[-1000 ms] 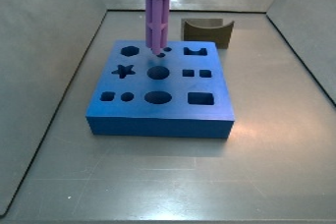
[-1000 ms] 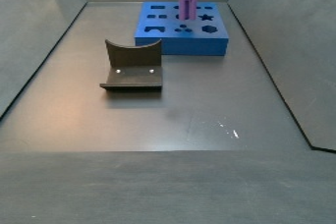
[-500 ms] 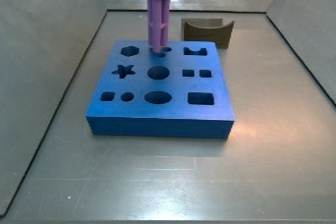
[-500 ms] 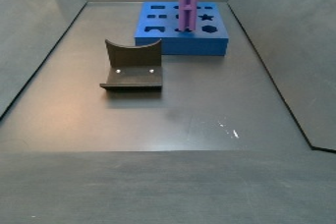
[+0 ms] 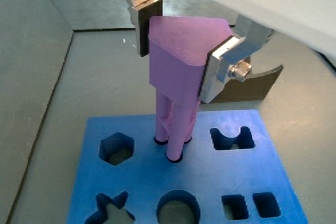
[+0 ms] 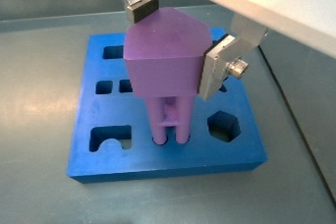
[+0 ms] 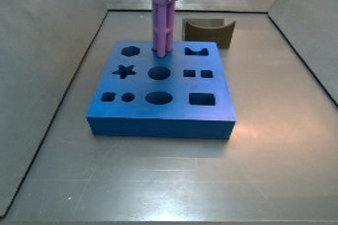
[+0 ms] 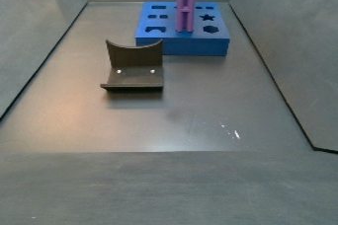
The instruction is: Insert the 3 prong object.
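Prongs (image 5: 172,140) are what you must watch: the piece stands upright over the blue block (image 7: 145,113), its lower ends at or just inside the small holes near the block's 12 o'clock edge in a side view. How deep they sit you cannot tell from any view. The gripper (image 5: 184,49) is clamped on the piece's thick upper body, one silver finger (image 6: 218,65) flat against each side.

Your main risk, as I judge it, is a slight misalignment. If one thin rod catches the rim of its hole while you push down, it could bend, or the piece could slip or tilt between the smooth pads. A sideways pull might also drag the block across the desk (image 8: 199,111), since nothing visible pins it down.

The piece is light-purple plastic, matte, with a chunky prism-like head narrowing to slender parallel rods. The block is a flat slab, dull saturated blue, with crisp cut-outs: star, hexagon, circles, squares, an arch slot. Beyond it, toward 1 o'clock in a side view, stands a dark olive arch block (image 7: 211,33), well apart. The desk is grey metal with a soft sheen.
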### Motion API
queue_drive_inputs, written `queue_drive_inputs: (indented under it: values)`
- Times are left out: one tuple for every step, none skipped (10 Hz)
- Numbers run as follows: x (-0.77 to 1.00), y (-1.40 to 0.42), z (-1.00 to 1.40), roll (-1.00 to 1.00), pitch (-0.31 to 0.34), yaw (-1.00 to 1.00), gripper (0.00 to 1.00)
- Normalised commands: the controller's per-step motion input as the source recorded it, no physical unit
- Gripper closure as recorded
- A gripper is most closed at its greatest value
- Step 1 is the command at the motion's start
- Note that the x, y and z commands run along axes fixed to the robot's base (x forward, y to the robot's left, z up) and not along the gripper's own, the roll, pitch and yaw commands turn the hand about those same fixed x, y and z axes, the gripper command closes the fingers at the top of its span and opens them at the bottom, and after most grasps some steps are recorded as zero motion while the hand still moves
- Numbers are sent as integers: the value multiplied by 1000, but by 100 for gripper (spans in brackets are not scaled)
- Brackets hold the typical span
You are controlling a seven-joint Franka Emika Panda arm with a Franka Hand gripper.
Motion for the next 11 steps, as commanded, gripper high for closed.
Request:
queue_drive_inputs:
  values:
    - [51,-46,-257,-63,-116,69,100]
    - [23,-57,-240,-41,-119,86,100]
    - [0,-100,-229,-1,-113,120,100]
    - [6,-120,-217,0,-106,137,100]
    - [29,-97,-191,0,-80,111,100]
    - [46,-77,-300,-13,-109,40,100]
    - [0,-11,-431,-54,-209,0,100]
    - [0,0,-460,-33,-219,0,100]
    - [0,-23,-423,-30,-209,0,100]
    - [0,-63,-351,0,-189,0,100]
    - [-57,0,-114,-41,-133,0,100]
